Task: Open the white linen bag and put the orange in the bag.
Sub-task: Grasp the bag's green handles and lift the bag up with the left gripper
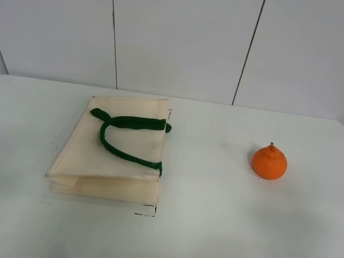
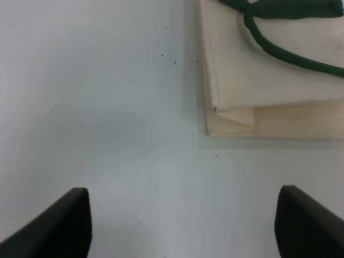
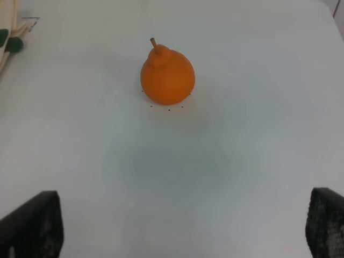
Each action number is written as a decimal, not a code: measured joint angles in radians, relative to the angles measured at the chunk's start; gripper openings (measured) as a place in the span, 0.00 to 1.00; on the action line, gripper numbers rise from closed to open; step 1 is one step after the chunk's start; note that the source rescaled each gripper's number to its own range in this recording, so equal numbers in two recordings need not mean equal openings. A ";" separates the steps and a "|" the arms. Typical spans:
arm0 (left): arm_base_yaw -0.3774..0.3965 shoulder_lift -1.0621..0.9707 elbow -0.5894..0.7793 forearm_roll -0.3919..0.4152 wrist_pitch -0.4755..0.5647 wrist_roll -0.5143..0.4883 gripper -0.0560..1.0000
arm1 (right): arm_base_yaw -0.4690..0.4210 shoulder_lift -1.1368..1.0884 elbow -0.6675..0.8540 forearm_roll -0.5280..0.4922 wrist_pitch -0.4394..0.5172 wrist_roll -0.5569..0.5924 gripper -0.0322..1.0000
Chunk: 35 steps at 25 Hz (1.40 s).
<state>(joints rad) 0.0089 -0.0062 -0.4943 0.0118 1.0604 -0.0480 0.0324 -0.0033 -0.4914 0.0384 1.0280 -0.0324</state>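
Note:
The white linen bag (image 1: 114, 153) lies flat and closed on the left part of the table, its green handles (image 1: 126, 137) on top. The orange (image 1: 269, 162) stands upright on the right part of the table, stem up. Neither gripper shows in the exterior high view. In the left wrist view my left gripper (image 2: 183, 226) is open and empty above bare table, with the bag's corner (image 2: 231, 115) ahead of it. In the right wrist view my right gripper (image 3: 183, 231) is open and empty, and the orange (image 3: 167, 75) stands well ahead of it.
The white table (image 1: 208, 237) ends at a white panelled wall (image 1: 185, 34) at the back. An edge of the bag with a green tab (image 3: 11, 40) shows in the right wrist view.

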 joint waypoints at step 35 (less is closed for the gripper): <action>0.002 1.665 -0.896 -0.004 -0.042 0.013 1.00 | 0.000 0.000 0.000 0.000 0.000 0.000 1.00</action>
<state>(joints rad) 0.0108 1.6590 -1.3899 0.0074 1.0182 -0.0346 0.0324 -0.0033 -0.4914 0.0384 1.0280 -0.0324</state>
